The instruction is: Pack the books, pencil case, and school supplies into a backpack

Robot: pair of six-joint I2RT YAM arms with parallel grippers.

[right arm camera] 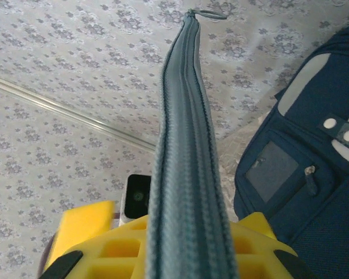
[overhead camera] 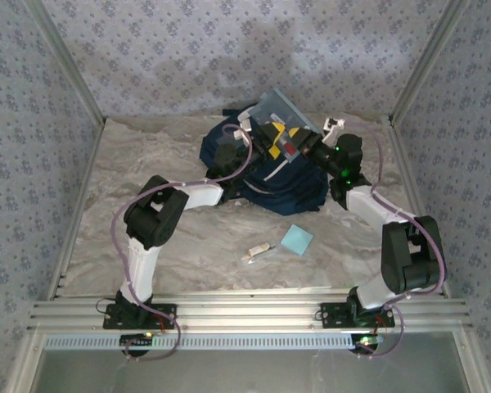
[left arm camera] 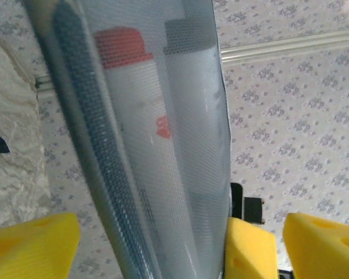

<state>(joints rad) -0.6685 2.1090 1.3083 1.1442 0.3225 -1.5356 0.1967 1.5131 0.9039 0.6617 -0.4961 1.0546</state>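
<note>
Top external: left arm, right arm stretched to backpack | right jaws clamp pencil case | left jaws open around it

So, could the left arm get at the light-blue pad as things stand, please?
Probably yes. The left pincer stands open around the pouch, which the right pincer grips, so it can back off. The pad lies bare on the table between the arms, only the white stick beside it.
</note>
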